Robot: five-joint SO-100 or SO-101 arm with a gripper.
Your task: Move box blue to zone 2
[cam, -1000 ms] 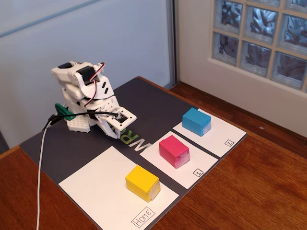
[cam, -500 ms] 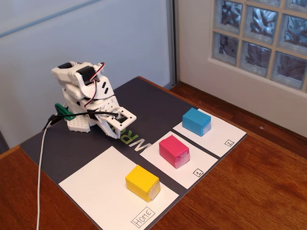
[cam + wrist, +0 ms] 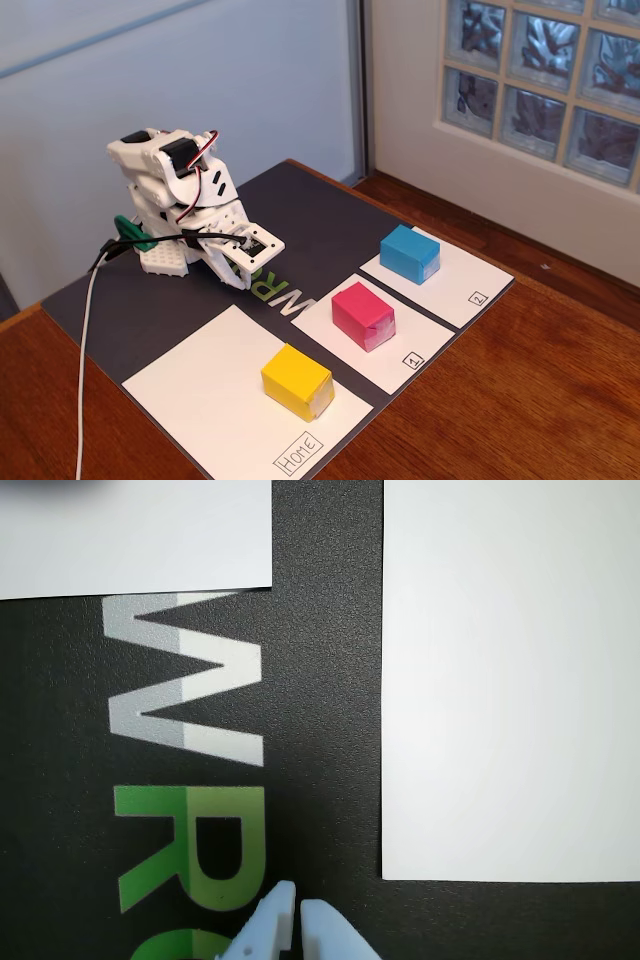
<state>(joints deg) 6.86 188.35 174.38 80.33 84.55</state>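
While I sit folded low at the far-left corner of the dark mat [image 3: 330, 225], my gripper [image 3: 297, 912] hangs just above its surface, fingertips pressed nearly together with only a sliver between them, holding nothing. In the wrist view the tips point at the printed white and green lettering [image 3: 190, 770]; bare mat lies directly ahead of them, with one paper edge running straight up the frame just to the right and another sheet's corner at top left.

In the fixed view, open mat spreads right of my gripper [image 3: 243, 262]. Below it lies the large Home sheet [image 3: 200, 390], carrying the yellow block [image 3: 296, 381]. Further right, the sheet marked 1 [image 3: 400, 345] holds the pink block [image 3: 363, 315].

The box blue [image 3: 410, 253] stands well apart from me, farthest right, resting on zone 2 [image 3: 465, 275] near that sheet's far end. Nothing stands between it and me.

Wooden table [image 3: 540, 400] surrounds the mat; a pale wall and glass-block window [image 3: 545, 75] rise behind. A white cable [image 3: 85, 350] trails off my base.
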